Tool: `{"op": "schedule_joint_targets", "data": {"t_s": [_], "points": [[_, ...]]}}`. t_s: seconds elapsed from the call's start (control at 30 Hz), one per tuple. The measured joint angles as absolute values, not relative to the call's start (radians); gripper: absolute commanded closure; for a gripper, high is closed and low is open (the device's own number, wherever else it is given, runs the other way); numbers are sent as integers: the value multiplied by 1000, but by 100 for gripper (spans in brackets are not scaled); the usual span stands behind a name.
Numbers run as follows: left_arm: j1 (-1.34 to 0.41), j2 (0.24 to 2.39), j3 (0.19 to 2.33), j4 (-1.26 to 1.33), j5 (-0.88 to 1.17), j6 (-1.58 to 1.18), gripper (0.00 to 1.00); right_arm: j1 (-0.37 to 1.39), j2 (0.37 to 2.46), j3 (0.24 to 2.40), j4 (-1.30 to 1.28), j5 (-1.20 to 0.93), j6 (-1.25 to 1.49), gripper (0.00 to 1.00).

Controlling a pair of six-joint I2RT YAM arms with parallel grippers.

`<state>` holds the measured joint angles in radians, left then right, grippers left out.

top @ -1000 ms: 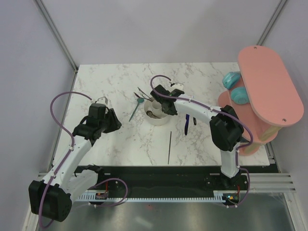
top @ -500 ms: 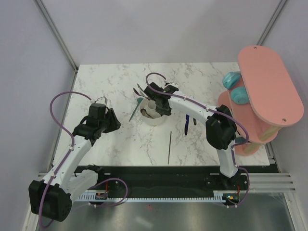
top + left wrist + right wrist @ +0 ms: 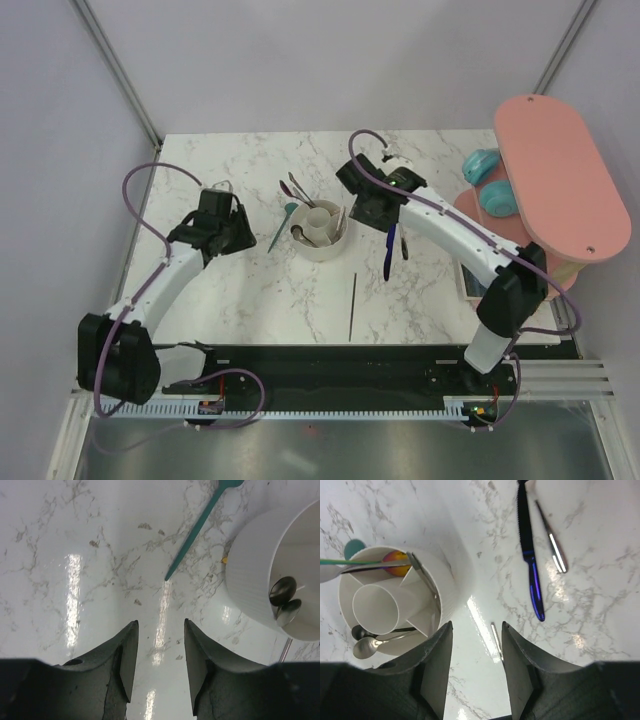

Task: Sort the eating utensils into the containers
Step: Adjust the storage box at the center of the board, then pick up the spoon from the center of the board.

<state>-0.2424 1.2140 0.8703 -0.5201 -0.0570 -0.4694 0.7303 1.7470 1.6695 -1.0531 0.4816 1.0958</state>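
The white round holder [image 3: 322, 252] stands mid-table, with spoons [image 3: 364, 646] and a gold-bowled spoon [image 3: 395, 563] in its ring sections. A teal utensil [image 3: 278, 228] lies just left of it. To its right lie a blue-handled knife [image 3: 390, 250] and a slim silver utensil [image 3: 404, 245]; a thin stick [image 3: 352, 305] lies nearer the front. My right gripper [image 3: 368, 212] hovers just right of the holder, open and empty, over bare marble beside the stick [image 3: 496, 640]. My left gripper [image 3: 246, 234] is open and empty, left of the holder [image 3: 250, 575] and short of the teal utensil's [image 3: 200, 530] tip.
A large pink oval board [image 3: 560, 180] on a stand fills the right edge, with two teal objects [image 3: 492, 182] beside it. Silver utensils [image 3: 295, 188] stick out at the holder's far-left side. Grey walls close the table's left and back.
My right gripper has pulled away from over the holder to its right and opened. My left arm has swung farther onto the table, toward the holder.
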Motion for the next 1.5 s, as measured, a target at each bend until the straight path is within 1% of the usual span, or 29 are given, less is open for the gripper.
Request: {"op": "schedule_joint_targets", "data": {"t_s": [0.23,0.3,0.43,0.73,1.1,1.5], "points": [[-243,1563,1103,-484,9,-405,53,632,1530,1538,-1054,553,1076,49],[-245,1677,1195,-506,10,-379,54,584,1481,1480,-1045,555,1071,49],[-245,1824,1312,-527,9,-340,52,507,1418,1378,-1038,551,1060,49],[-252,1933,1448,-558,38,-275,53,442,1360,1274,-1023,516,1027,49],[-323,1993,1468,-577,43,-210,53,419,1359,1233,-983,465,1024,49],[-327,2029,1468,-577,-2,-208,55,406,1362,1218,-961,429,1024,49]]}}
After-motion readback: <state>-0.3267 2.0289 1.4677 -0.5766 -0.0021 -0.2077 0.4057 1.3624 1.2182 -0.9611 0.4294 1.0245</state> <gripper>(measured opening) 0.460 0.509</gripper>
